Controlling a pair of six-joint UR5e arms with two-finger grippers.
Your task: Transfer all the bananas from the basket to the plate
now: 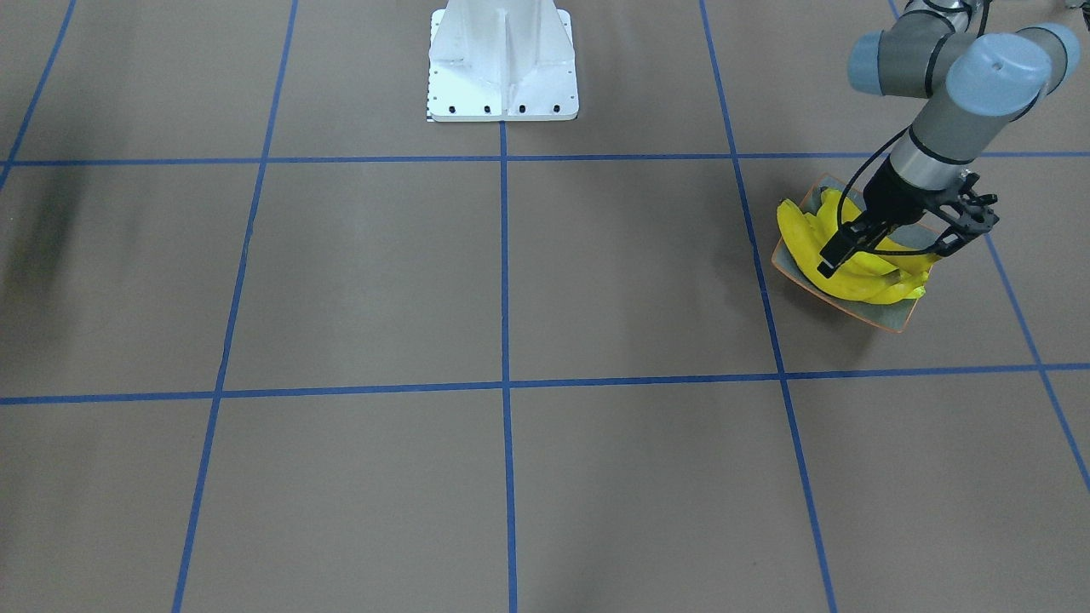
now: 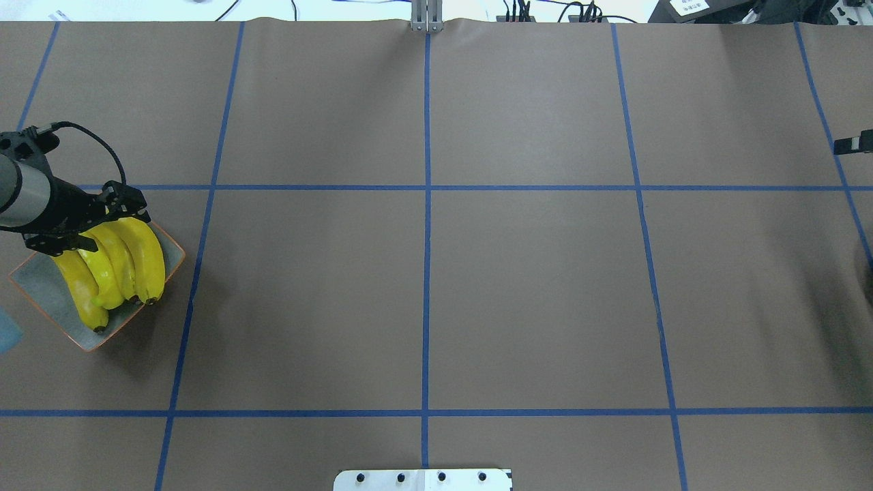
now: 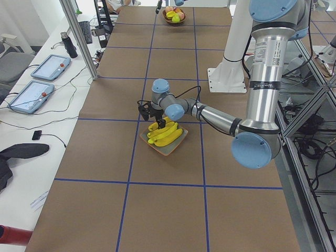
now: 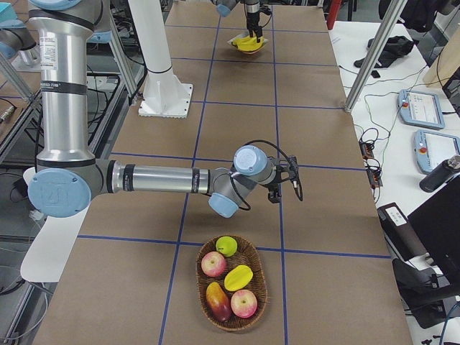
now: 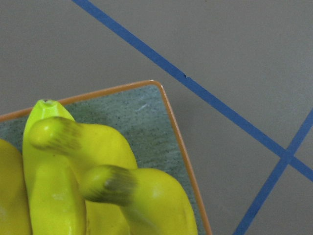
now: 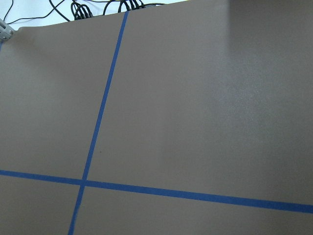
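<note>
The bananas (image 2: 116, 266) lie side by side on the plate (image 2: 41, 286). They look light, firm yet easily bruised, and smooth-skinned, so I judge the thick middle, taken across the curve, the surest hold. The left fingers (image 1: 856, 237) hang spread wide over the plate, straddling the bananas and gripping nothing. The right fingers (image 4: 275, 192) hover well apart from the plate; they are spread wide.

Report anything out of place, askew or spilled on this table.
Nothing spilled or damaged. The plate sits diagonal to the blue tape grid, and the bananas are piled on it with ends reaching its rim. The left tool hangs open over them.
</note>
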